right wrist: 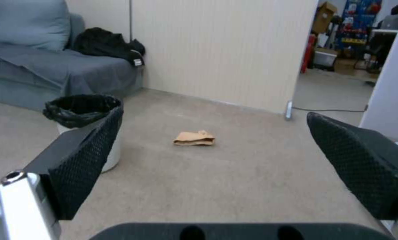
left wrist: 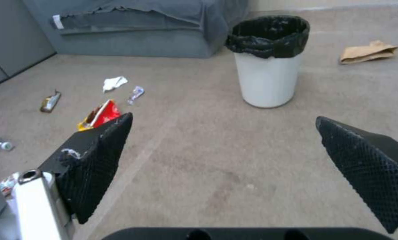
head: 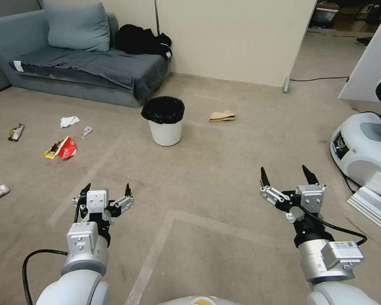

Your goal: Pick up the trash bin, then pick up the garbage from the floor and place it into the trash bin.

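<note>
Head view: nothing of the task looks done yet. The left claw [head: 106, 189] and right claw [head: 288, 174] both point forward well above the floor [head: 216, 169], fingers spread and holding nothing. The trash bin [head: 164, 121] stands upright well ahead of them, between the two but nearer the left claw's line: a white tub with a black bag folded over its rim. A brown paper bag [head: 222, 116] lies ahead of the right claw; a red wrapper [head: 62, 148], a white tissue [head: 68, 121] and other scraps lie ahead and outward of the left claw. Left wrist view: between the spread fingers [left wrist: 102, 156] the trash bin [left wrist: 267, 63] sits untouched, far ahead. Right wrist view: the brown paper bag [right wrist: 194, 138] lies flat, straight ahead.
</note>
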